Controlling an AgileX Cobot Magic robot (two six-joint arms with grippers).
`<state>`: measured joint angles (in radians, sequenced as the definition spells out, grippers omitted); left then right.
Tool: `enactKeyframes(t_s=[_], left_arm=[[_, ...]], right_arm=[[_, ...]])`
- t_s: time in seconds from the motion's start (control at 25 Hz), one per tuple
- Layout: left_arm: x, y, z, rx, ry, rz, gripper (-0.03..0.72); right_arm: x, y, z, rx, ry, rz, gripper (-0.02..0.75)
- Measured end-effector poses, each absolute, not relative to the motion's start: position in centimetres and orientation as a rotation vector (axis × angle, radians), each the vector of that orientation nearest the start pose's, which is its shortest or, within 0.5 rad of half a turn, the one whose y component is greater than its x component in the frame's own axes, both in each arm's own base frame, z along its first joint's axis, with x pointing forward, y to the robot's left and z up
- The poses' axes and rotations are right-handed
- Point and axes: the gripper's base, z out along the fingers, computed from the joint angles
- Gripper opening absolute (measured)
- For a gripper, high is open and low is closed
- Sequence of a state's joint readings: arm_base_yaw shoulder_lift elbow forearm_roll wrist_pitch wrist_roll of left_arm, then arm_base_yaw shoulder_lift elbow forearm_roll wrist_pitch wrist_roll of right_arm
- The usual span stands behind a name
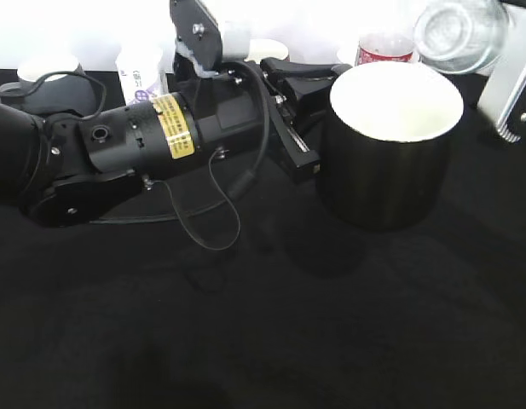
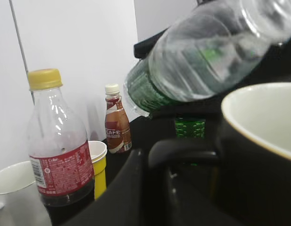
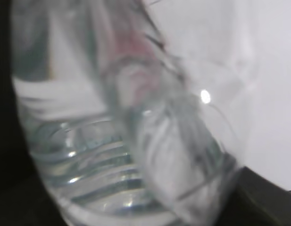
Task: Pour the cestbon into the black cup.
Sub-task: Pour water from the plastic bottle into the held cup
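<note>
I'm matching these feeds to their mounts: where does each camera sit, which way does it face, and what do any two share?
Exterior: raised at the table front, slanting down at the black cup; the left arm shows, its gripper at the cup.
Left wrist: low on that arm, facing the cup, the tilted cestbon above it and the cola bottle; dark gripper parts in the foreground.
Right wrist: pressed close to the blurred cestbon; gripper not discernible.
Shared: exterior and left wrist both show the cup.

Black tabletop (image 1: 263, 341), white wall (image 2: 79, 47) behind
</note>
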<state>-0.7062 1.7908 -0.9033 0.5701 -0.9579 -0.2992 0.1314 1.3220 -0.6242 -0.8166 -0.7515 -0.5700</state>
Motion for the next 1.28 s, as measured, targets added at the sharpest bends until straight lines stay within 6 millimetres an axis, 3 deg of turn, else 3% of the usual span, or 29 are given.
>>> enactKeyframes(t_s=[0.64, 1.28], left_arm=[[25.7, -27.1, 23.1, 0.916, 1.28, -0.86, 0.045], [25.7, -27.1, 22.9, 0.921, 1.294, -0.853, 0.045]], right_arm=[[26.0, 7.5, 28.2, -1.362, 0.829, -0.689, 0.49], [26.0, 7.4, 28.8, -1.355, 0.729, -0.791, 0.49]])
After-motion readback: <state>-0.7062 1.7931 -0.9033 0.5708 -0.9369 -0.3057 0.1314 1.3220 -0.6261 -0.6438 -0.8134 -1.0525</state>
